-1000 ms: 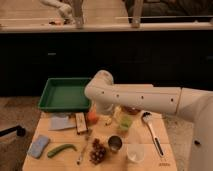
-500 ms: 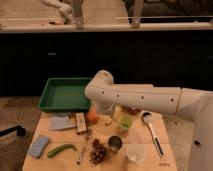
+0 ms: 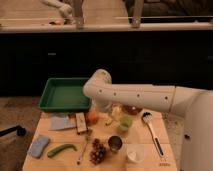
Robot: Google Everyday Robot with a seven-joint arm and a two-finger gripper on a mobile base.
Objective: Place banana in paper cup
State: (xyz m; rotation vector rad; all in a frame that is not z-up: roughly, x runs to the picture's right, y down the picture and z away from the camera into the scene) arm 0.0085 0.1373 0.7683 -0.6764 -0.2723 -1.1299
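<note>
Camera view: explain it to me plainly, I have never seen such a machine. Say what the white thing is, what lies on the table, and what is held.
The big white tube is a robot's arm, reaching in from the right. There is only one picture, from a camera looking down on a wooden table; where it is mounted does not show. At the arm's tip the gripper, a two-fingered hand, hangs open low over the middle of the table, mostly hidden by the arm. It seems to hold nothing. Beside it lies a small banana, with a green cup next to that. At the front edge stands a white paper cup, with a metal cup and grapes to its left. A green tray sits at the back left, a green vegetable at the front left.
</note>
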